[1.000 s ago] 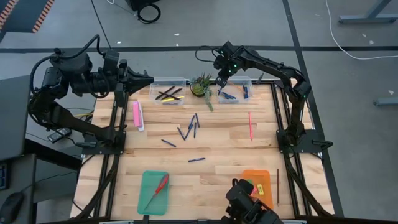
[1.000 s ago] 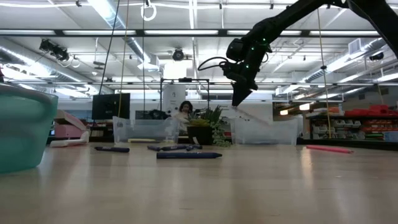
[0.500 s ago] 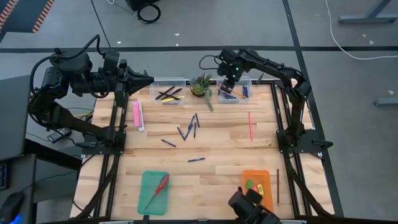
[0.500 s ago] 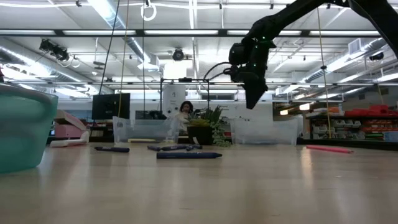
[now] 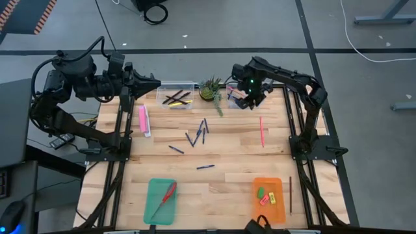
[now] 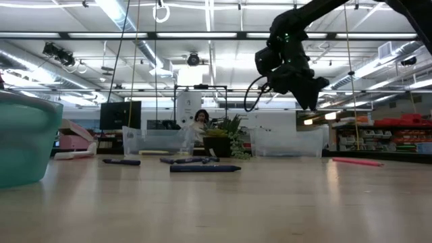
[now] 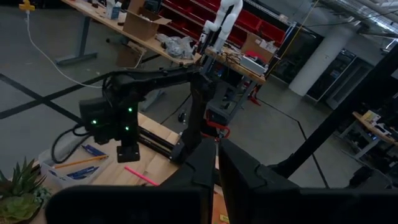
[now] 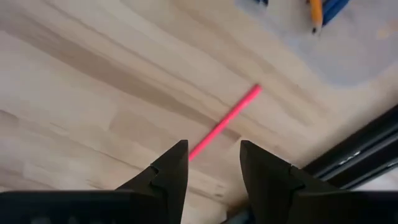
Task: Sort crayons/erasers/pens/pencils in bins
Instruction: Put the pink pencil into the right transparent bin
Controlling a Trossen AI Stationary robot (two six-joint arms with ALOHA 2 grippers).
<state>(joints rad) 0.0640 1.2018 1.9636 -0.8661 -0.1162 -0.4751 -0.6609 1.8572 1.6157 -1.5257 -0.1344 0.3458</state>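
High view: the right claw (image 5: pixel 253 97) hangs over the far right part of the desk (image 5: pixel 227 159), above the clear bin (image 5: pixel 242 99) that holds blue pens, beside the potted plant (image 5: pixel 210 90). Right wrist view: its fingers (image 8: pixel 166 174) stand apart with nothing between them, and a red-pink stick (image 8: pixel 224 122) lies on the bare wood just ahead. A second clear bin (image 5: pixel 175 95) holds dark pencils; loose blue pens (image 5: pixel 198 133) lie scattered mid-desk, well apart from either bin. Erasers (image 5: pixel 266 195) sit in the orange tray (image 5: pixel 276 185); a red-handled screwdriver lies in the teal tray (image 5: pixel 153 201). A dark pencil (image 5: pixel 290 195) rests near the right edge. The left claw (image 5: pixel 151 83) waits at the far left corner, its fingers (image 7: pixel 205 165) pressed together. Step judged in hand: empty-handed between picks. The next move probably calls for lowering over the red-pink stick, fingers set across its axis
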